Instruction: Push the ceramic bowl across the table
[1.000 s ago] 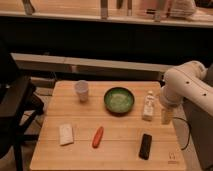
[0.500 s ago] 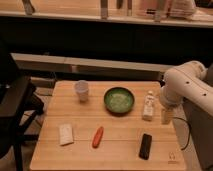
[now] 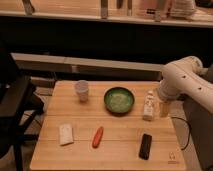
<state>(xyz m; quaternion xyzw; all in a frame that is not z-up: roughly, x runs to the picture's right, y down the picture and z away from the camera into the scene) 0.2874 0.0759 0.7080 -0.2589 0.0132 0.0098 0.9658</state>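
The green ceramic bowl (image 3: 119, 100) sits upright on the far middle of the light wooden table (image 3: 120, 150). It has a darker rim and a pale speckled inside. My white arm (image 3: 184, 80) comes in from the right. The gripper (image 3: 164, 108) hangs down at the table's right edge, to the right of the bowl and apart from it. A small pale bottle (image 3: 148, 106) stands between the gripper and the bowl.
A small pale cup (image 3: 81, 90) stands left of the bowl. A white packet (image 3: 66, 134), a red-orange stick-shaped object (image 3: 98, 136) and a black bar-shaped object (image 3: 145, 146) lie along the near half. A dark chair (image 3: 15, 107) stands at the left.
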